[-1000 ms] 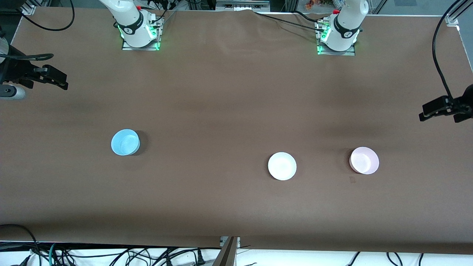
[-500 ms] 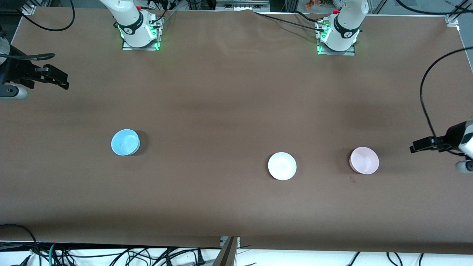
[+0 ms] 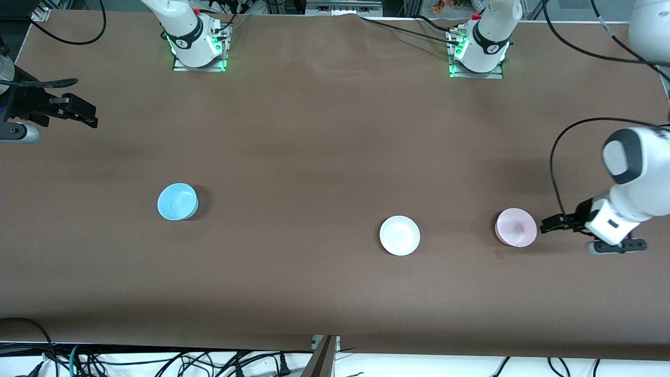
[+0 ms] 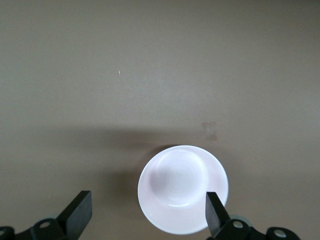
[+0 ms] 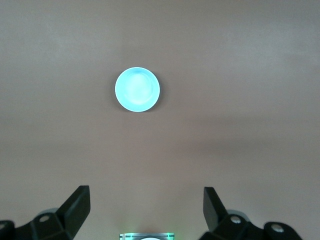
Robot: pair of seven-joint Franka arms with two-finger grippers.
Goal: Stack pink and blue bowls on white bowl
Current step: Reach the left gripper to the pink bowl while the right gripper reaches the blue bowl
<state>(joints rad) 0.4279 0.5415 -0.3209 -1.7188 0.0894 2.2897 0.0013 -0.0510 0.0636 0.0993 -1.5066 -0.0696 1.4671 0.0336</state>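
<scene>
Left pincer [image 3: 549,225] now beside pink bowl [image 3: 516,227], spread wide.

Wide table under a matte brown paper cover [image 3: 324,136], slightly wrinkled near the bases' edge. Tangle of black cables [image 3: 157,361] on the white floor strip along the camera-side edge. Lighting even, soft shadows.
</scene>
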